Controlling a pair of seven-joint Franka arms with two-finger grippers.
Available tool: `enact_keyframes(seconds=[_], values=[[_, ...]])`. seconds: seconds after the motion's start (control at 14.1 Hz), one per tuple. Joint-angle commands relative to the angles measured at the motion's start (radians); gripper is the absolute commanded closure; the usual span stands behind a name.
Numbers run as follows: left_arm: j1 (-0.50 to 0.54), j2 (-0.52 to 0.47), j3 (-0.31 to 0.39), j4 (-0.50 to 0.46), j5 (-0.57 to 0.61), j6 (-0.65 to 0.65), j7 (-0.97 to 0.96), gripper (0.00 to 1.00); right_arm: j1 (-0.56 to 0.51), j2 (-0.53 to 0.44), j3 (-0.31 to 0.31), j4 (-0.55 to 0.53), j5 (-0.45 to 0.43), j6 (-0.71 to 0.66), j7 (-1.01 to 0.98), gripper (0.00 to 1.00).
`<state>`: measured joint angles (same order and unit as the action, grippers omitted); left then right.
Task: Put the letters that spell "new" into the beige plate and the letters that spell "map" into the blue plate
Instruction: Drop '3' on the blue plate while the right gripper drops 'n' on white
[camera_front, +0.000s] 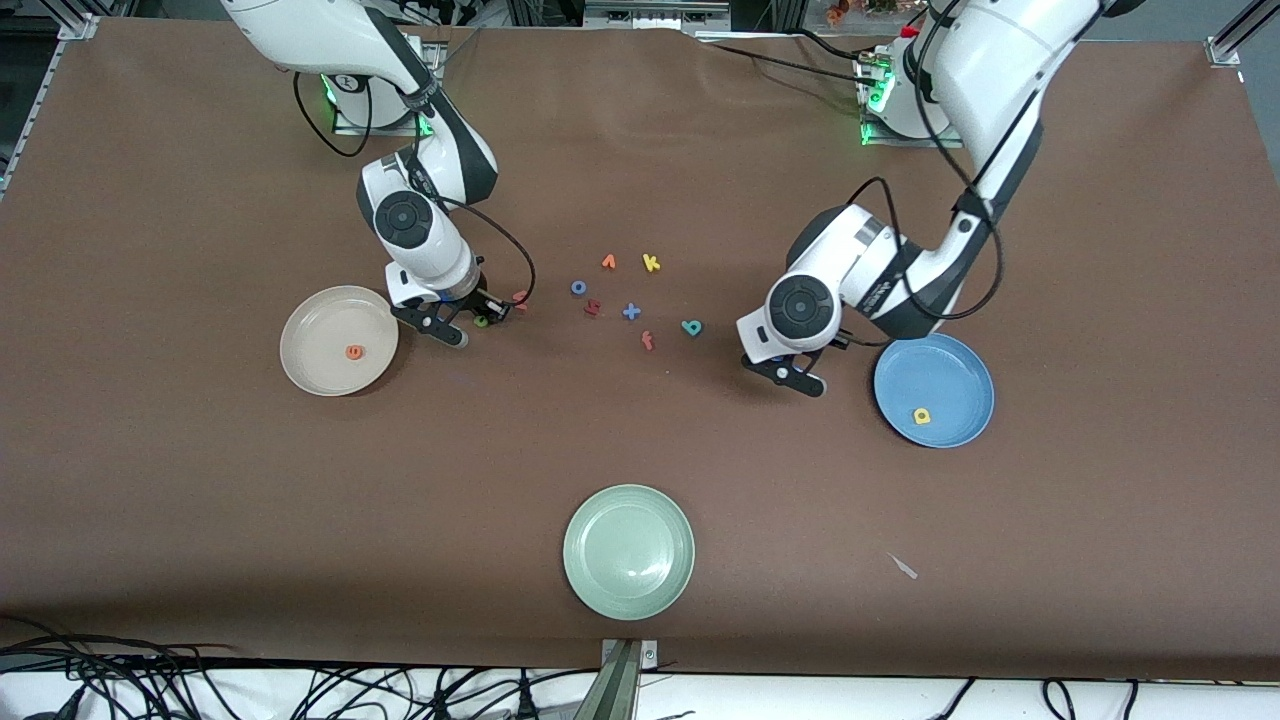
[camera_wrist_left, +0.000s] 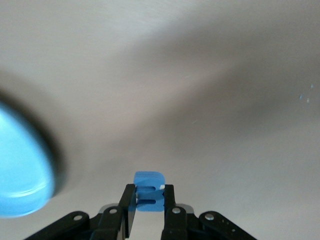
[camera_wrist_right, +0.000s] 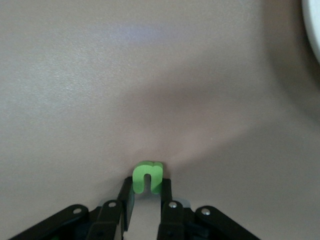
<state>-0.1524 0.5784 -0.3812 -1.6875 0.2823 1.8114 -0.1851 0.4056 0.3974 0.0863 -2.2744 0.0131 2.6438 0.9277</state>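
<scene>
My right gripper (camera_front: 484, 316) (camera_wrist_right: 147, 186) is low over the table beside the beige plate (camera_front: 312, 325) (camera_wrist_right: 315, 25), shut on the green "n" (camera_front: 481, 321) (camera_wrist_right: 148, 167). The orange "e" (camera_front: 354, 352) lies in that plate. A pinkish-red letter (camera_front: 520, 298), seemingly the "w", lies next to this gripper. My left gripper (camera_front: 798, 378) (camera_wrist_left: 149, 192) is raised beside the blue plate (camera_front: 955, 365) (camera_wrist_left: 20, 170), shut on the blue "m" (camera_wrist_left: 149, 180). The yellow "a" (camera_front: 921, 415) lies in the blue plate. The teal "p" (camera_front: 691, 327) rests on the table between the arms.
Loose letters lie mid-table: orange "v" (camera_front: 608, 262), yellow "k" (camera_front: 651, 263), blue "o" (camera_front: 579, 287), blue "x" (camera_front: 631, 312), red "f" (camera_front: 648, 341), a dull red letter (camera_front: 593, 308). A pale green plate (camera_front: 628, 550) sits nearest the front camera.
</scene>
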Motion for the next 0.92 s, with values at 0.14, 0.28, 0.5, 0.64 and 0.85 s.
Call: enact_keyframes(seconds=[0.14, 0.28, 0.5, 0.64, 0.85], values=[[0.152, -0.026, 0.004, 0.043, 0.087, -0.08, 0.301, 0.96, -0.004, -0.071, -0.066, 0.099, 0.01, -0.27, -0.182, 1.0], [0.23, -0.023, 0.002, 0.042, 0.098, -0.072, 0.401, 0.96, -0.004, -0.095, -0.124, 0.098, 0.011, -0.303, -0.358, 1.0], [0.292, -0.012, 0.002, 0.026, 0.135, -0.06, 0.482, 0.96, -0.004, -0.104, -0.219, 0.093, 0.01, -0.338, -0.564, 1.0], [0.321, 0.012, 0.002, 0.023, 0.141, -0.029, 0.487, 0.96, -0.008, -0.092, -0.275, 0.093, 0.011, -0.341, -0.685, 0.99], [0.373, 0.014, 0.004, -0.088, 0.168, 0.129, 0.487, 0.96, -0.027, -0.075, -0.31, 0.099, 0.011, -0.338, -0.777, 0.93]])
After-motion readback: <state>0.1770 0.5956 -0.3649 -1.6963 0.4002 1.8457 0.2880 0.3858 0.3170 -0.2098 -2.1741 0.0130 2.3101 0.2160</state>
